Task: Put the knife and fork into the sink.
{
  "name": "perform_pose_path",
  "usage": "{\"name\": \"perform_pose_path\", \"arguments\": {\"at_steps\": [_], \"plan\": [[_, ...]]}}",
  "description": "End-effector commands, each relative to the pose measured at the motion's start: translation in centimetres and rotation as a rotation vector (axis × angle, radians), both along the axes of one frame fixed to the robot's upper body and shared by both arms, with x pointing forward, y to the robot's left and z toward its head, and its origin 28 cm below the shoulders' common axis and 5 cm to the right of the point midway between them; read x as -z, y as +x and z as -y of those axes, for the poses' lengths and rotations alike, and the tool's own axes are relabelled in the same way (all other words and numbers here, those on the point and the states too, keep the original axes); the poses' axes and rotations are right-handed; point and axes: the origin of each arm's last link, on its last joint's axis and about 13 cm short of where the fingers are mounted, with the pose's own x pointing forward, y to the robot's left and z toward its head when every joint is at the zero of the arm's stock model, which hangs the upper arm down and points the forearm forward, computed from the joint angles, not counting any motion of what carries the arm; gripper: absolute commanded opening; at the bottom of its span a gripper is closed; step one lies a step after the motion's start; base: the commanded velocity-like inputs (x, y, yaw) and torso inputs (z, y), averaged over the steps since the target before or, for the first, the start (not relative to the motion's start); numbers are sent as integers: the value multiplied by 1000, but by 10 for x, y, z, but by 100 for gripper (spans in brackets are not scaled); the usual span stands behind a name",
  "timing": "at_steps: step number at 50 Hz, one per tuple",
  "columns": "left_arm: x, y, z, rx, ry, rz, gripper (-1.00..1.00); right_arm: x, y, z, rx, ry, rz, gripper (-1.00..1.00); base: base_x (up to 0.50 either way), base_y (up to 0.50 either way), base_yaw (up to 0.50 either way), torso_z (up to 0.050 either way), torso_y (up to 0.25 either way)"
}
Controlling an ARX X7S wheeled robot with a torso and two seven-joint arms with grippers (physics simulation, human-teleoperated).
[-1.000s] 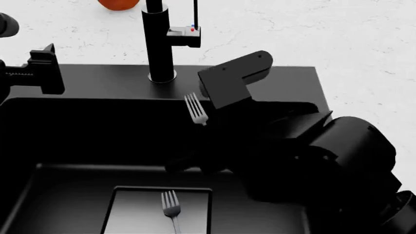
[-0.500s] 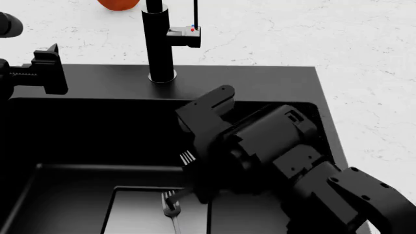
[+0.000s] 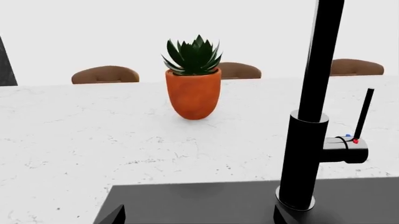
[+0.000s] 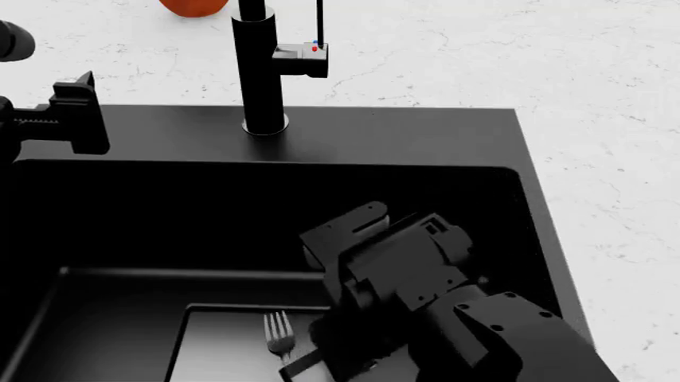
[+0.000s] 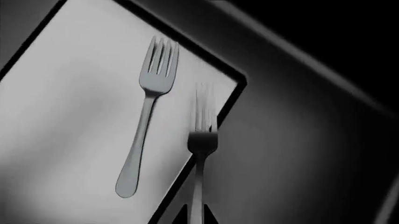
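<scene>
1. Low inside the sink (image 4: 425, 131), the right gripper (image 5: 196, 218) is clenched on the handle end of the held fork (image 5: 203, 135), tines pointing away over the plate (image 5: 56, 121).
2. Just beside it, the loose fork (image 5: 146, 116) lies flat on the plate. The knife appears in no view.
3. Handling, as a judgement: a fork is light, stiff and smooth, so it can swivel in the jaws. The mid-handle gives the surest hold.
4. Head view: the right arm (image 4: 425, 286) covers the held fork, and only the loose fork's tines show. The right wrist view alone shows both forks.
5. The left gripper (image 4: 69, 119) hangs over the sink's far-left rim, apparently spread and empty. Its wrist view shows the faucet (image 3: 311, 116) and a potted plant (image 3: 193, 93).
</scene>
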Motion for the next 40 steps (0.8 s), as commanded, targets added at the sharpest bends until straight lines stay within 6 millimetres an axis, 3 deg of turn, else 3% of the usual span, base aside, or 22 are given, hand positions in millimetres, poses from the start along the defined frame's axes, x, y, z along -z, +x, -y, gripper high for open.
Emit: {"name": "perform_pose_path", "arguments": {"at_steps": [1,7,12,19,24,32,37,40], "plan": [[-3,3,1,-1,-12,8,100,-7,4,-4,25,62,-11,100,0,0,0,0,0],[-4,3,1,0,-10,8,100,-31,10,-5,37,147,57,100,0,0,0,0,0],[-4,3,3,3,-7,8,100,-52,2,-2,52,199,83,100,0,0,0,0,0],[-3,5,2,2,-8,6,100,-106,-31,12,33,254,219,100,0,0,0,0,0],[-3,6,3,4,-7,5,100,-123,-60,26,46,307,319,100,0,0,0,0,0],[-4,5,2,1,-9,7,100,-144,-111,46,90,376,532,100,0,0,0,0,0],[-5,4,1,0,-8,10,100,-149,-140,55,151,377,691,100,0,0,0,0,0],[-4,3,0,-4,-11,11,100,-144,-155,59,217,343,881,100,0,0,0,0,0]]}}
